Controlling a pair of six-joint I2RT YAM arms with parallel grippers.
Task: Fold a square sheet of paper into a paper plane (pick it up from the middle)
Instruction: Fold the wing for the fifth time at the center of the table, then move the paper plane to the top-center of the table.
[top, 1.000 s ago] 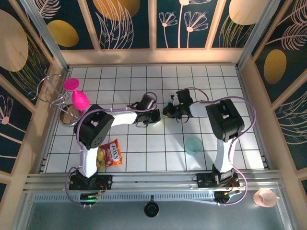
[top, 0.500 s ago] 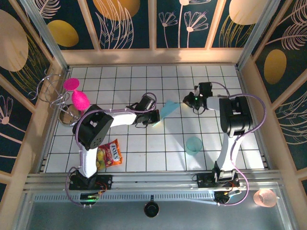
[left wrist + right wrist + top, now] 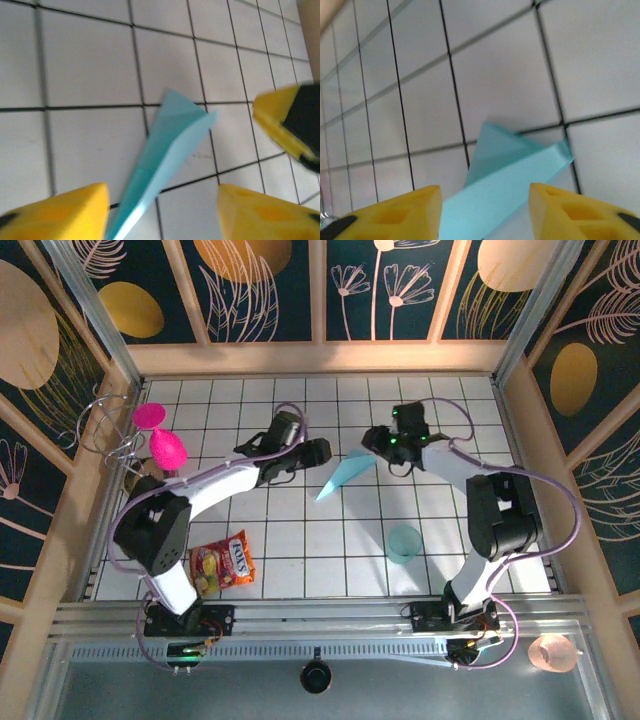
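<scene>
The paper plane (image 3: 343, 477), a narrow light-blue dart with a centre crease, lies on the white tiles with its tip toward the lower left. My left gripper (image 3: 318, 451) hovers just to its upper left, open. My right gripper (image 3: 373, 441) is just to its upper right, also open. In the left wrist view the paper plane (image 3: 167, 145) runs up between my spread yellow fingers (image 3: 60, 212), untouched, with the left gripper (image 3: 162, 194) over its tip. In the right wrist view the paper plane (image 3: 512, 172) lies below the open right gripper (image 3: 485, 196).
A translucent teal cup (image 3: 404, 542) stands on the tiles below the right arm. A red and yellow snack bag (image 3: 224, 561) lies near the left arm's base. Pink shapes (image 3: 160, 436) and a wire stand (image 3: 108, 430) sit at the left wall.
The left gripper has let go of the paper and drawn back to the upper left. The plane now lies free on the tiles. The right gripper came back leftward toward it.
</scene>
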